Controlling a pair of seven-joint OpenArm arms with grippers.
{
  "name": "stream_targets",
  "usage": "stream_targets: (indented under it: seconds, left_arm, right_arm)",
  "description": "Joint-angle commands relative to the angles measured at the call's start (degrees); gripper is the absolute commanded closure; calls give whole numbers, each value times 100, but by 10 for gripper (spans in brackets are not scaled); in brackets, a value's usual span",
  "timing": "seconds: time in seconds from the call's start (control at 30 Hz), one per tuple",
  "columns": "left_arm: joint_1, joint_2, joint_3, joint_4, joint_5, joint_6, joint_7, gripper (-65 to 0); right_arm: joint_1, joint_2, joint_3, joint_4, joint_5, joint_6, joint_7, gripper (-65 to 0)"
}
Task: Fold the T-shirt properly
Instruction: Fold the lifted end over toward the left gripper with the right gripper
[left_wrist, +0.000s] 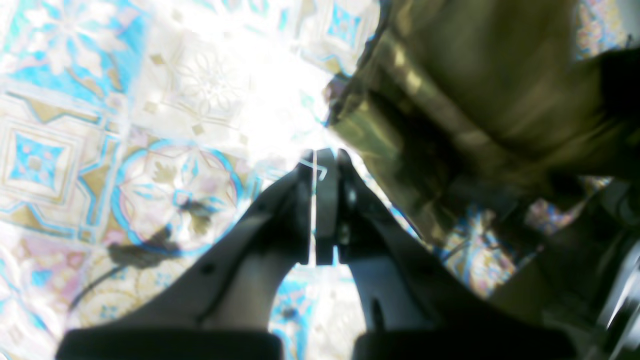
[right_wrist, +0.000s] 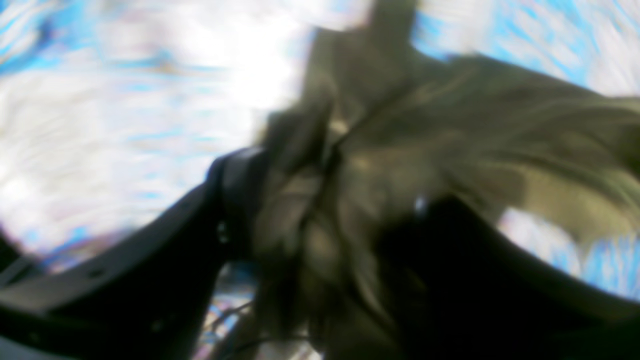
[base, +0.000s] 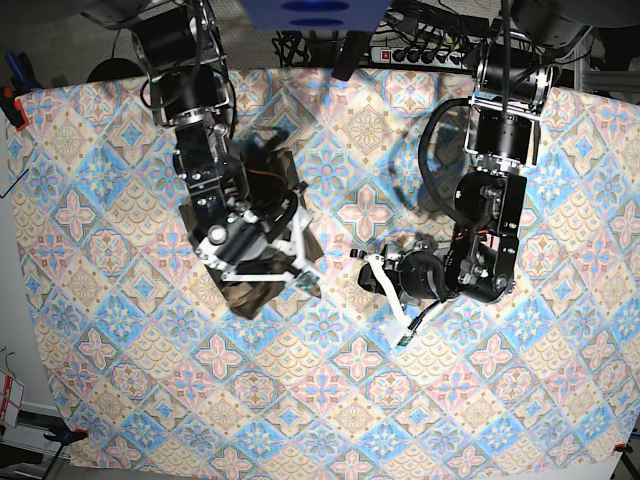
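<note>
Bunched green-brown camouflage T-shirt (right_wrist: 350, 210) is seen between the right gripper (right_wrist: 325, 200)'s parted jaws, grip uncertain through blur; the fold could be spilled. The left gripper (left_wrist: 317, 165) is closed on nothing, centre frame. In the base view, the shirt is hidden left of centre under the right arm, over the blue, pink and cream tiled cloth (base: 330, 400).

Base overhead, far; wrist views close, share cloth (base: 120, 380).
</note>
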Motion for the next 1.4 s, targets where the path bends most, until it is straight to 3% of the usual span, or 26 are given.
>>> stream_targets:
  seconds: [0.0, 0.23, 0.37, 0.53, 0.67, 0.77, 0.83, 1.03, 1.17, 1.37]
  left_arm:
    - [-92, -37, -92, 88, -44, -9, -9, 0]
    - [-57, -45, -373, 53, -17, -9, 0, 0]
    - [-57, -37, -329, 61, -17, -9, 0, 0]
    - [-57, -37, -320, 88, -52, -9, 17, 0]
    - [-153, 25, -303, 457, -52, -9, 536, 0]
    - [-215, 95, 145, 1169, -52, -9, 681, 0]
    - [-241, 148, 541, 1380, 80, 122, 681, 0]
    - [-400, 649, 796, 589, 414, 96, 519, 0]
    - [-347, 605, 919, 510, 422, 79, 105, 0]
    - [-584, 535, 1728, -958, 370, 70, -932, 0]
  right_arm:
    - [101, -35, -215, 100, 20, 7, 58, -303]
    - [83, -35, -1577, 65, 2, 7, 58, -264]
    - [92, -35, -1604, 276, 2, 7, 58, -263]
    - [153, -18, -1577, 1401, -7, 7, 58, -263]
    - [233, -18, -936, 1454, -7, 7, 58, -263]
    - [224, 9, -267, 1462, -7, 7, 58, -249]
    - [215, 185, 181, 1498, 72, 16, 58, -201]
    - [39, 554, 489, 1410, 20, 7, 58, -42]
    - [-163, 589, 1122, 1304, -130, 7, 58, -32]
    - [-216, 598, 1535, 153, -147, 16, 220, -37]
